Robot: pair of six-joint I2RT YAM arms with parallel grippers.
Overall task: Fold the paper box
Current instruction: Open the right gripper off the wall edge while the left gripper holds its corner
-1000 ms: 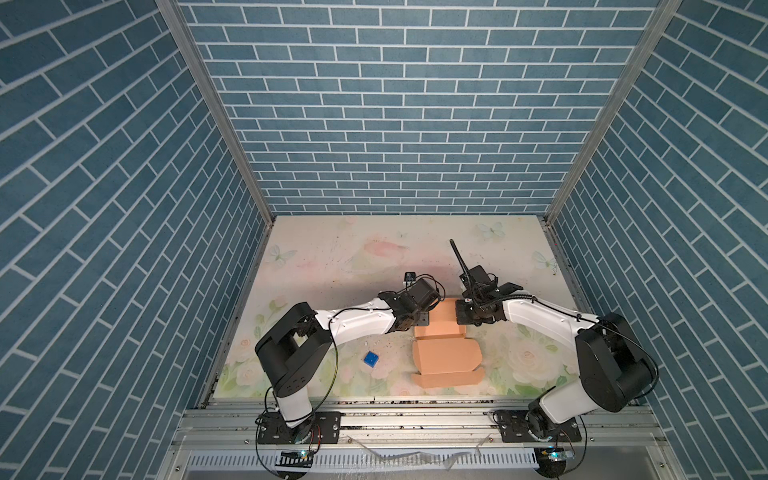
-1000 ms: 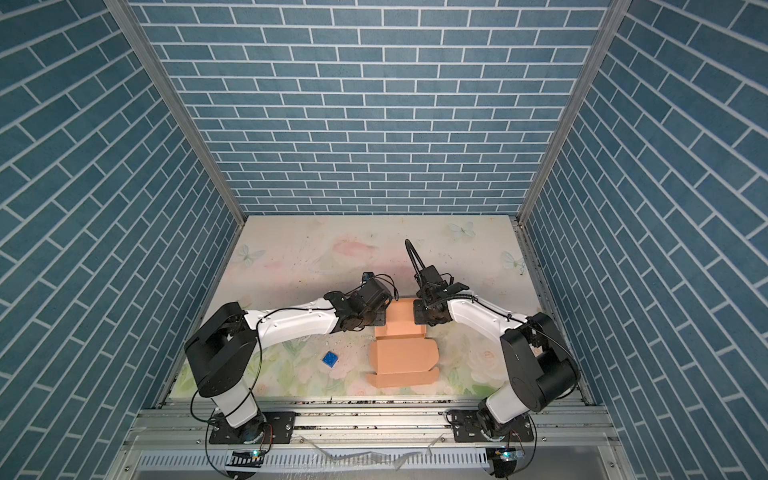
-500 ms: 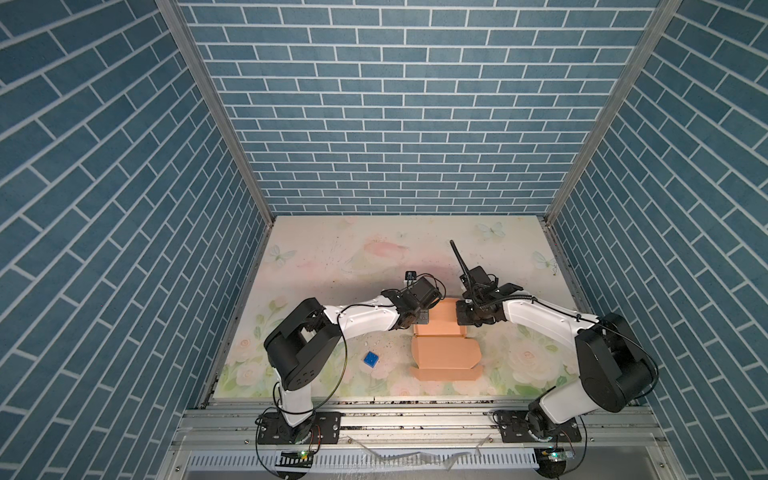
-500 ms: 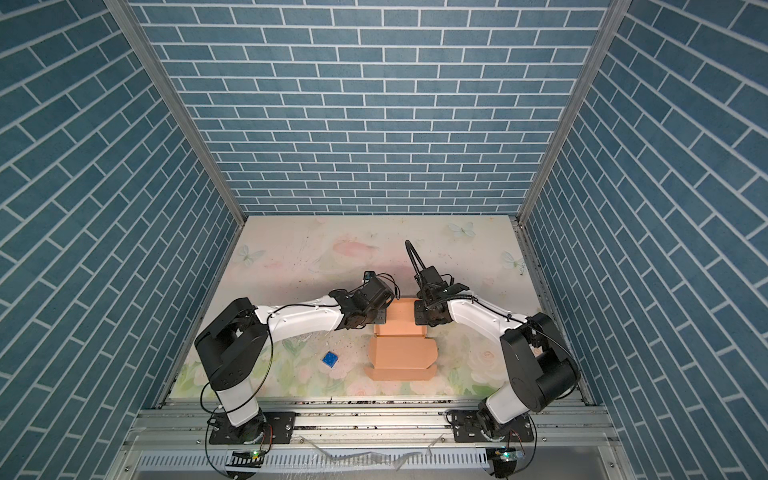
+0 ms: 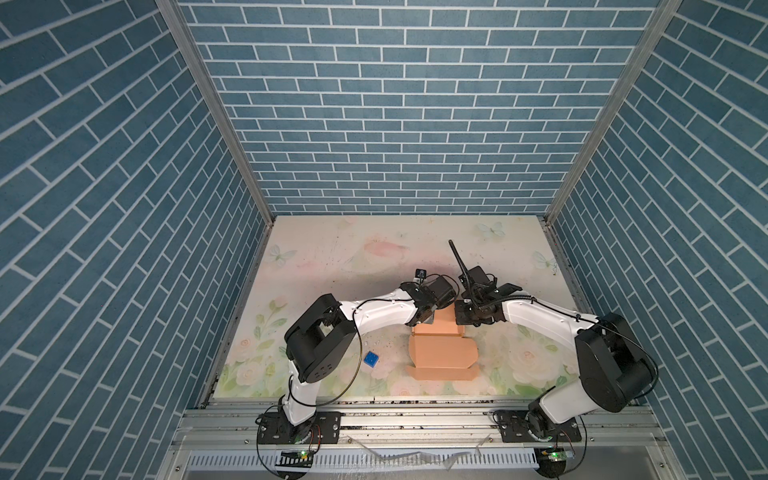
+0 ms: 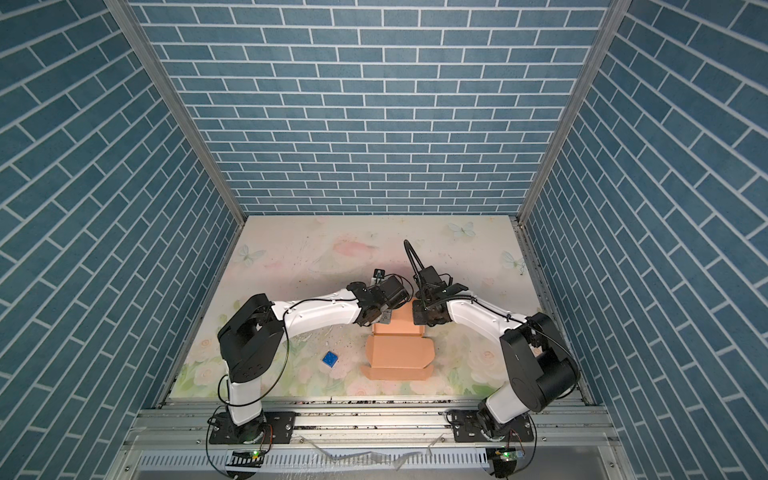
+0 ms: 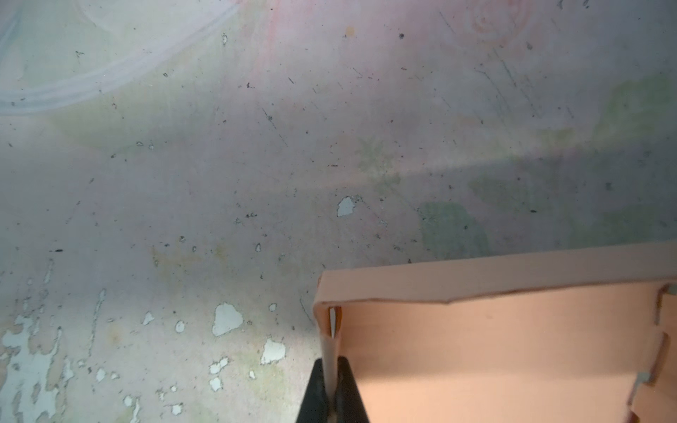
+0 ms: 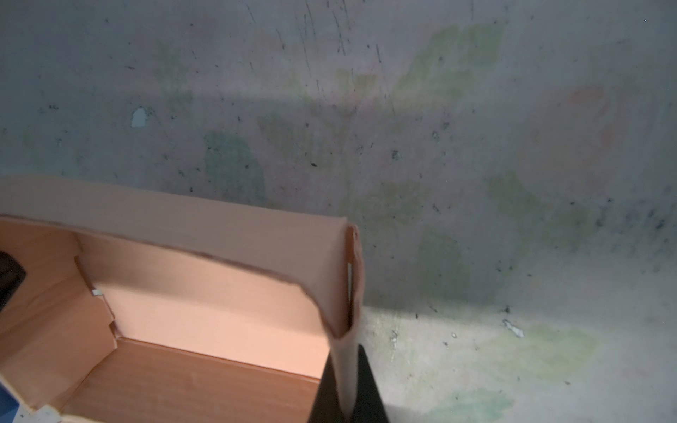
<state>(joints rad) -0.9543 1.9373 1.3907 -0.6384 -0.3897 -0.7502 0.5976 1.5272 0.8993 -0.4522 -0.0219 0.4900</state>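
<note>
The paper box is sitting on the flowered table, near its front edge. The left gripper is pinching its left side wall, and the right gripper is pinching its right side wall.

Small blue cube on scuffed floral tabletop, blue brick walls around

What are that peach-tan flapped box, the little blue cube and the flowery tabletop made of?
The peach-tan paper box: thin matte cardboard, by its creased flaps and bowed, wavy edges. The small blue cube: perhaps plastic or painted wood; too small to tell. The floral tabletop: a printed matte coating over a hard board, seemingly; white patches show where it has flaked.
</note>
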